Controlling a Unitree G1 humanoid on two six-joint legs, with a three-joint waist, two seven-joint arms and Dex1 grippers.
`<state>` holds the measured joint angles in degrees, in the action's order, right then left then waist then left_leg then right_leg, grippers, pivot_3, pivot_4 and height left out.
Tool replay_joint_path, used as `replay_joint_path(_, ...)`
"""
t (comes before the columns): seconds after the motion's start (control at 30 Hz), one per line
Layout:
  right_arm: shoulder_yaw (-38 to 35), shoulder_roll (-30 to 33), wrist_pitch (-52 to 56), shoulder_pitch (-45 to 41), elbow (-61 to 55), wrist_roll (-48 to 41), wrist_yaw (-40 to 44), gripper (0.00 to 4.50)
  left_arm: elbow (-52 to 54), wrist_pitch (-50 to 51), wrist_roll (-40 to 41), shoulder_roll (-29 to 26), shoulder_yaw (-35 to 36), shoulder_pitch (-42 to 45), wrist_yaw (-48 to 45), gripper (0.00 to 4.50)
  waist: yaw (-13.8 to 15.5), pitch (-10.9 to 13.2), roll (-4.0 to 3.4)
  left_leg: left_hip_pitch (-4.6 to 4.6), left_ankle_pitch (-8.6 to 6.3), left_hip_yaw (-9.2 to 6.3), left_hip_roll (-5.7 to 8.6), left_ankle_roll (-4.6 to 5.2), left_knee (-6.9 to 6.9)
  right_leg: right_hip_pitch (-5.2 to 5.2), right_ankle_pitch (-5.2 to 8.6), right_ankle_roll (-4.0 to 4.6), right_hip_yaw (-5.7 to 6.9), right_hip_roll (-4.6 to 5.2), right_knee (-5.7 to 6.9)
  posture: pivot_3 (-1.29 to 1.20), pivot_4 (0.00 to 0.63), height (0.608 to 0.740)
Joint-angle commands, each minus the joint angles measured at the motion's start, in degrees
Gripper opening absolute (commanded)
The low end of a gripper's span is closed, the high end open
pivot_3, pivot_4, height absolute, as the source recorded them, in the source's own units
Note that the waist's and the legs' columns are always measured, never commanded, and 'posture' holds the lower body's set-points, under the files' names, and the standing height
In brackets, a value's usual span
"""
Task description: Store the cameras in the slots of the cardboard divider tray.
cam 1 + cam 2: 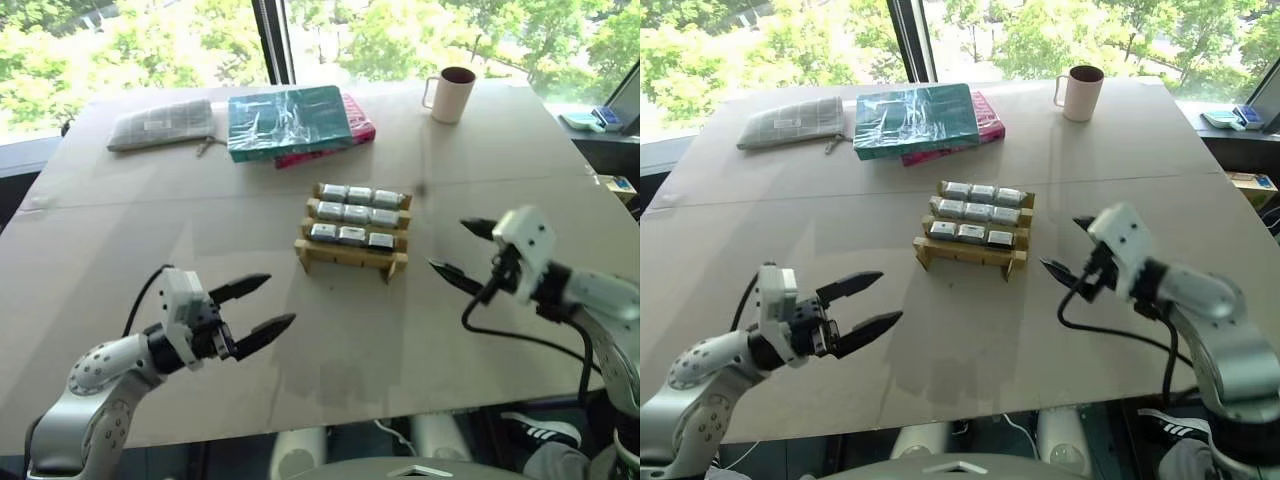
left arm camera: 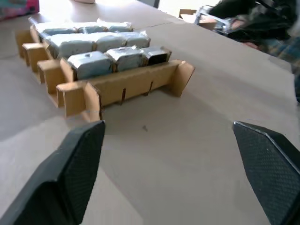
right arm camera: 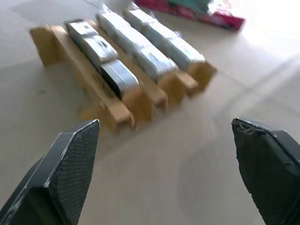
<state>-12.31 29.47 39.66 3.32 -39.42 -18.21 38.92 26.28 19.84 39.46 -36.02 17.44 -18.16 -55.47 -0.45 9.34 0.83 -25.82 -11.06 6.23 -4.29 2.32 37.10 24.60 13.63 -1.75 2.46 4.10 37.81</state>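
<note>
The cardboard divider tray (image 1: pixel 350 258) stands in the middle of the table. Several silver-grey cameras (image 1: pixel 352 214) sit in its slots, in three rows between the dividers. My left gripper (image 1: pixel 280 300) hovers open and empty to the tray's near left, pointing toward it. On the tray's right, a short way off, my right gripper (image 1: pixel 447 245) is open with nothing between its fingers. The left wrist view shows the tray (image 2: pixel 126 86) and cameras (image 2: pixel 93 63) beyond the spread fingers (image 2: pixel 79 159). From the right wrist, the tray (image 3: pixel 117 105) lies ahead of wide-apart fingers (image 3: pixel 70 159).
A beige mug (image 1: pixel 451 94) stands at the far right of the table. A teal plastic-wrapped box (image 1: pixel 288 120) lies on a pink box (image 1: pixel 360 130) at the back, with a grey pouch (image 1: pixel 162 124) to its left. The table's near edge runs just behind both grippers.
</note>
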Motion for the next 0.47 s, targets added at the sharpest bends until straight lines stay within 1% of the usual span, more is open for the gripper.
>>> replay_joint_path(0.03,-3.7,-1.4,-6.5,6.2,-3.9,0.4,-2.0,4.48,-0.2,-1.8,1.0,0.8,2.3,0.0,0.3,4.50,-0.1,0.0,0.00,0.09,-0.01,-0.02,-0.01,-0.01,0.02,0.00,0.09,-0.16,0.01,0.00,0.01,0.00,0.150,0.740)
replay_joint_path(0.13,-4.3,-2.4,-10.1,10.1,-3.3,0.4,-3.0,4.48,-2.0,-3.4,0.4,1.3,2.7,-0.1,-0.5,4.50,-0.4,-0.1,0.00,0.13,-0.01,-0.09,-0.11,-0.03,0.04,-0.03,0.11,-0.18,0.02,0.00,0.04,0.00,0.150,0.740)
replay_joint_path(0.23,-3.9,-2.7,-12.9,11.6,-2.0,0.7,-3.7,4.48,-4.5,-6.2,-1.0,2.2,2.5,-1.1,-2.0,4.50,-0.4,-0.1,-0.01,0.14,-0.02,-0.09,-0.16,-0.03,0.05,-0.01,0.10,-0.18,-0.01,0.00,0.04,0.00,0.150,0.740)
replay_joint_path(0.47,-2.3,-1.6,-15.2,9.3,1.0,0.4,-4.0,4.48,-8.3,-12.4,-3.2,3.5,1.7,-5.4,-6.8,4.50,-0.3,-0.1,0.00,0.07,-0.02,-0.10,-0.16,-0.03,-0.02,0.03,0.09,-0.14,-0.01,0.02,-0.11,0.00,0.150,0.740)
